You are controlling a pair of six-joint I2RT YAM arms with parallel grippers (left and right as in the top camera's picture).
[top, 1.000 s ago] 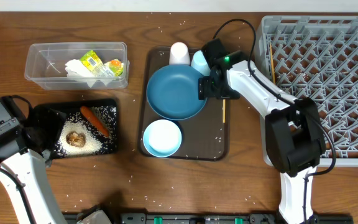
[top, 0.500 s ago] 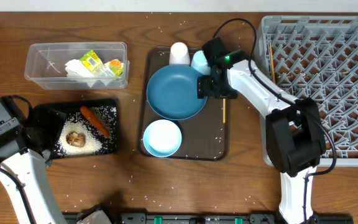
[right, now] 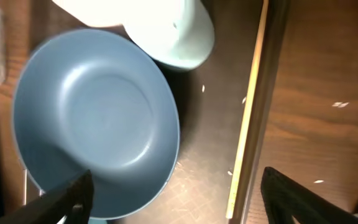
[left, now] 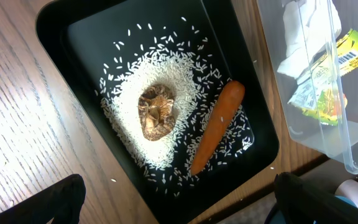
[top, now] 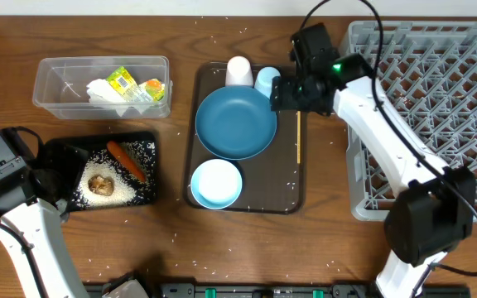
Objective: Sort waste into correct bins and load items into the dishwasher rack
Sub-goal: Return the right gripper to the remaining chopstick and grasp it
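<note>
The dark-blue dish [top: 236,122], light-blue bowl [top: 216,183], white cup [top: 238,71] and pale-blue cup [top: 267,80] sit on the brown serving tray [top: 288,178]. One chopstick [top: 298,136] lies along the tray's right side. Another chopstick [top: 361,83] lies in the grey rack [top: 437,116]. My right gripper [top: 288,91] is open and empty above the dish's right rim [right: 98,118], with the chopstick [right: 247,118] well below its fingers [right: 179,205]. My left gripper [top: 48,186] is open and empty [left: 179,211] at the black tray [left: 73,37], which holds rice [left: 166,68], the brown lump [left: 156,112] and the carrot [left: 216,127].
The clear tub [top: 56,74] at the back left holds the tissue [top: 106,93] and the wrapper [top: 122,80]. It also shows in the left wrist view [left: 353,143]. Loose rice grains are scattered on the wooden table [top: 180,240].
My right gripper has moved from the dish's right rim toward the back, and its arm has swung right over the rack's edge. The left arm has not moved.
</note>
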